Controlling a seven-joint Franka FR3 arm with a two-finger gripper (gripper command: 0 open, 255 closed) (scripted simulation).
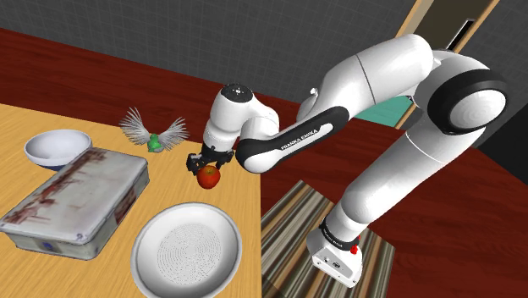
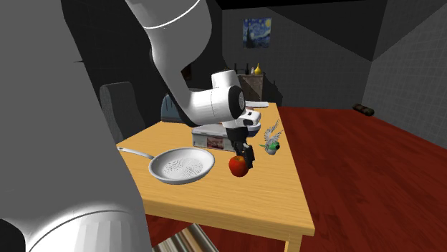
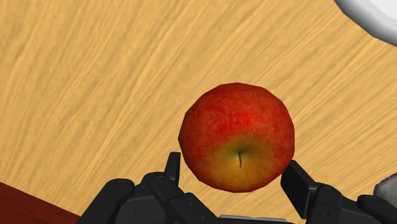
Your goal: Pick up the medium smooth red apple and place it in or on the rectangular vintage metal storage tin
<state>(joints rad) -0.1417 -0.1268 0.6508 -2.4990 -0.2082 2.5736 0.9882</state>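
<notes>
The red apple (image 3: 236, 137) is gripped between the fingers of the gripper (image 1: 206, 168), low over the bench (image 1: 169, 190), off the tin's (image 1: 76, 203) long right side in the shoulder view, roughly across the tin's long axis.

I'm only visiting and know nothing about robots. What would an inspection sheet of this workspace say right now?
Surface: wooden table.
Job's things: red apple, held; worn tin, closed, apart from the apple.
Clutter: white pan, bowl, winged green figurine.
Grippers: gripper shut on the apple; whether it is lifted cannot be told.
Cables: nothing seen.
Surroundings: red floor, striped rug, painting, chair.
</notes>
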